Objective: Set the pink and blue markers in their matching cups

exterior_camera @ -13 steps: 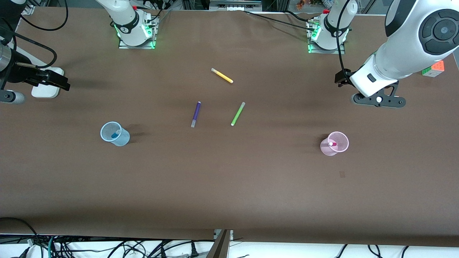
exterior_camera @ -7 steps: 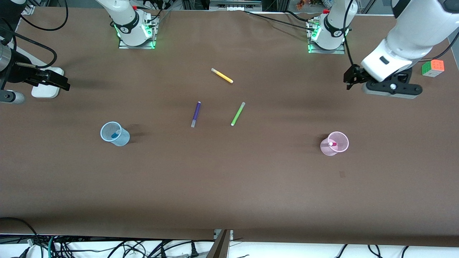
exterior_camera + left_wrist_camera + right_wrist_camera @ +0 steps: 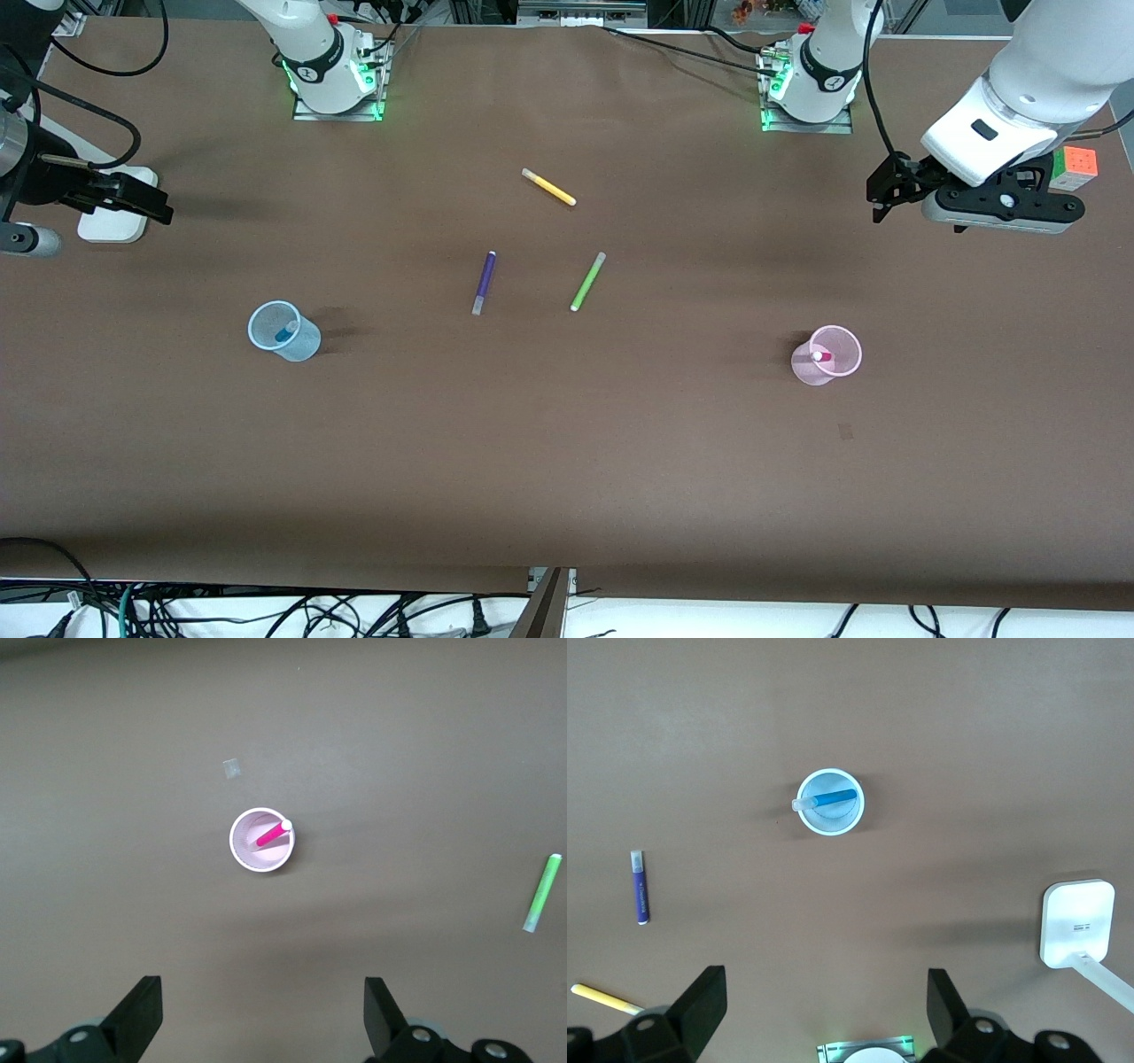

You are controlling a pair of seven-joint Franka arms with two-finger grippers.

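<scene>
Left gripper (image 3: 263, 1019) fingertips cut off by its wrist view's edge, right gripper (image 3: 824, 1014) likewise, yellow pen (image 3: 602, 998) partly hidden by a right finger, white block (image 3: 111, 217) partly covered by the right gripper.

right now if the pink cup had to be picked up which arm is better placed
Left. The pink cup, holding the pink marker, stands toward the left arm's end of the table, and the left gripper has open, empty jaws. The right gripper waits near the blue cup.
</scene>
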